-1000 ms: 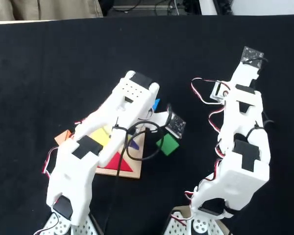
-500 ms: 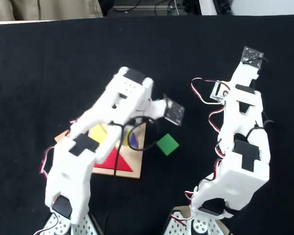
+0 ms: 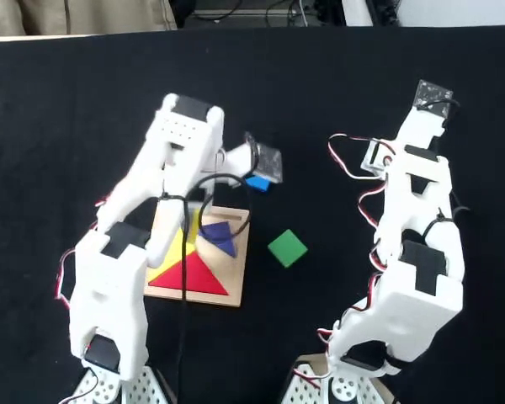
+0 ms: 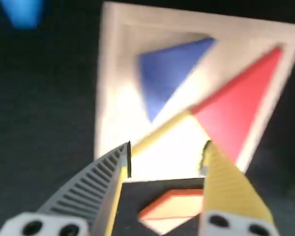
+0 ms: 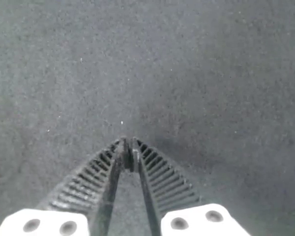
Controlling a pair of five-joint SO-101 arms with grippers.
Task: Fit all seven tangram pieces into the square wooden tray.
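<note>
Left pincer (image 4: 166,147): apart, empty, above tray (image 3: 210,297).
Right pincer (image 5: 128,147): together, far right over worktop (image 3: 67,101).
Green square (image 3: 287,248): loose, right of tray.
Probably next pick: grip across flat sides, lower level.

The left arm (image 3: 164,194) lies over the wooden tray (image 3: 237,268) from 7 to 12 o'clock and blocks that side. The tray's edge from 3 to 5 o'clock is open from above. The green square (image 3: 287,248) sits near the tray at 3 o'clock and the blue piece (image 3: 257,182) at 1 o'clock, with bare black cloth (image 3: 320,101) between them. The right arm (image 3: 404,210) stands well apart at 3 o'clock, with an open lane between it and the green square.
</note>
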